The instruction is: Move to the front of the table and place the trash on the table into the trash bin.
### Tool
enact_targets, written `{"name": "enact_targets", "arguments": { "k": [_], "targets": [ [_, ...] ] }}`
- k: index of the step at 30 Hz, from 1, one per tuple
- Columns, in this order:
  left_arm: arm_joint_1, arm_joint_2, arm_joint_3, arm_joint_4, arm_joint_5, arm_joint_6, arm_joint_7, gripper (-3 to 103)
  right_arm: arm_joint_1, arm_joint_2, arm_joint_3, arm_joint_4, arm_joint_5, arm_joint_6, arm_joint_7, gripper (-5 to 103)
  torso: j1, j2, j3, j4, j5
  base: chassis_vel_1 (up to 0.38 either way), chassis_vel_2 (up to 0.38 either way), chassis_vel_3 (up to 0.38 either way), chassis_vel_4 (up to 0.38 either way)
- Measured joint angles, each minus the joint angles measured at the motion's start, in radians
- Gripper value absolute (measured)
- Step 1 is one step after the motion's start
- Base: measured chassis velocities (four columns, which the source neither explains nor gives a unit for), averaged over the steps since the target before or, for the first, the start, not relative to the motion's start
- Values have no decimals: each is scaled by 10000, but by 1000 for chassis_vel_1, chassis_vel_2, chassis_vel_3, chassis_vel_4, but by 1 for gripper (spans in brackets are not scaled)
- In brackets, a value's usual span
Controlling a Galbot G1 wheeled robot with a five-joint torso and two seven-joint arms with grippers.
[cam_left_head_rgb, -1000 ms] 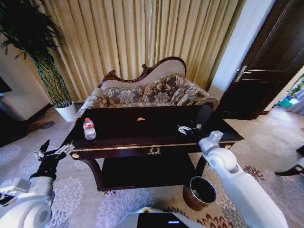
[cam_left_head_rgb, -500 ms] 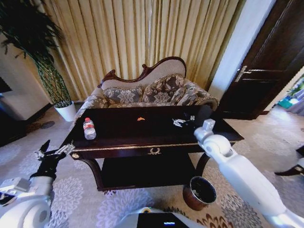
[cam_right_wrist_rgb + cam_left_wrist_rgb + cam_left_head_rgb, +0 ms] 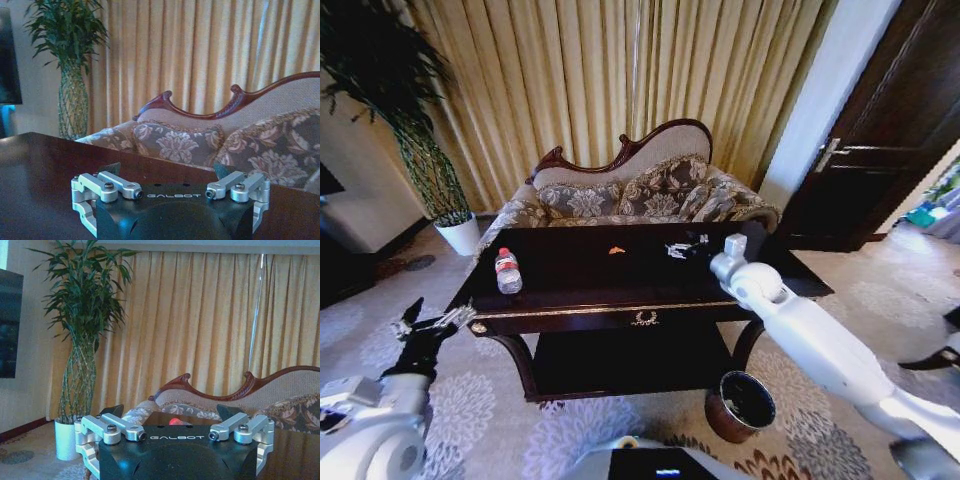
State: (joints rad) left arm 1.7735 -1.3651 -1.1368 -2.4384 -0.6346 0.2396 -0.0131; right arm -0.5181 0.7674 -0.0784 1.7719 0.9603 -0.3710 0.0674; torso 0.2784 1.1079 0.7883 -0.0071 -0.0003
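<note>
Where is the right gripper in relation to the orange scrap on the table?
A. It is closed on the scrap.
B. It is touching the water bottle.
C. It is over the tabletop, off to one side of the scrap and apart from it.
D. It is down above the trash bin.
C. In the head view the right gripper is open over the table, apart from the orange scrap, which lies loose.

"GALBOT" is printed on both wrist gripper housings [image 3: 177, 450] [image 3: 171, 212].

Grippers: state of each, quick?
Left gripper: open, empty, beside the table's left end.
Right gripper: open, empty, over the tabletop.
</note>
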Motion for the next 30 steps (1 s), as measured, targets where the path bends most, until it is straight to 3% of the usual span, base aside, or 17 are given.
{"name": "enact_targets", "arguments": {
  "k": [16, 30],
  "targets": [
    [147, -411, -447, -190, -43, 18, -13, 100, 2619, -16, -3279, -668, 860, -353, 25, 100, 0, -1, 0, -1, 3, 0, 0, 0, 0],
    [360, -651, -813, -423, -190, -34, -15, 100, 4351, 1128, -4878, -1614, 1188, -791, 249, 100, 0, 0, 0, 1, 1, 0, 0, 0, 0]
  ]
}}
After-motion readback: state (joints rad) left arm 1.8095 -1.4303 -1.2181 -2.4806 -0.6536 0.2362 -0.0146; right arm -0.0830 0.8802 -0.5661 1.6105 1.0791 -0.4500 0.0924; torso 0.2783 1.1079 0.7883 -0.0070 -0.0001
